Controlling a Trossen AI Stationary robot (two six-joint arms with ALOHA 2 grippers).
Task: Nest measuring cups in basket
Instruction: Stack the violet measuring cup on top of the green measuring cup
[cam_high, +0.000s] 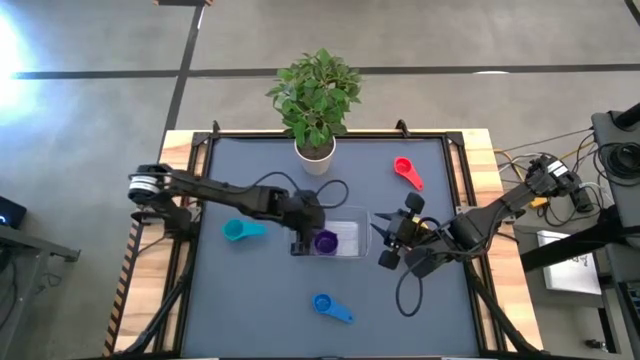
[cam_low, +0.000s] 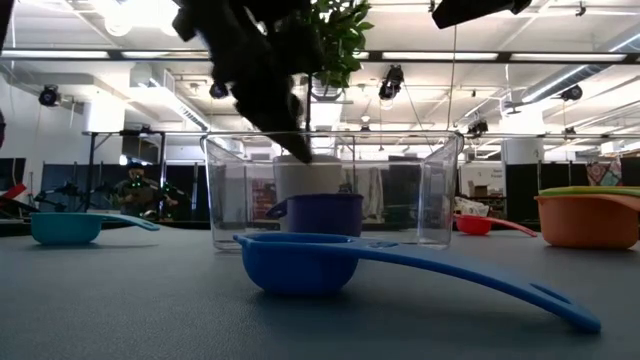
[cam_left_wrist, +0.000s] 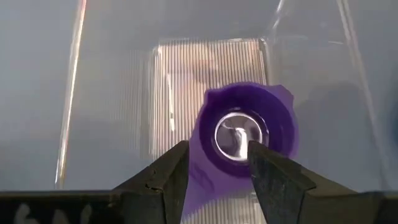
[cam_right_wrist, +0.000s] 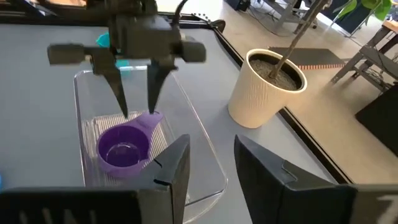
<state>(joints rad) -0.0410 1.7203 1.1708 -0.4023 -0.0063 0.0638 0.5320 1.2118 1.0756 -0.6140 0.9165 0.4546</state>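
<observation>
The purple measuring cup (cam_high: 325, 241) stands upright on the floor of the clear basket (cam_high: 355, 225), near the middle of its length. My left gripper (cam_left_wrist: 217, 149) hangs open just above it, fingers pointing down. The low view shows its fingertips (cam_low: 295, 150) clear of the cup (cam_low: 320, 215). My right gripper (cam_right_wrist: 211, 149) is open, with nothing between its fingers, and is held raised off the basket's right end. A teal cup (cam_high: 240, 230), a red cup (cam_high: 406, 170) and a blue cup (cam_high: 330, 307) lie on the table outside the basket. An orange cup (cam_low: 585, 215) shows at the right in the low view.
A white plant pot (cam_high: 315, 155) with a green plant stands at the table's far edge, behind the basket. A black cable loops over the mat near the right arm (cam_high: 405, 295). Raised rails run along the table's sides.
</observation>
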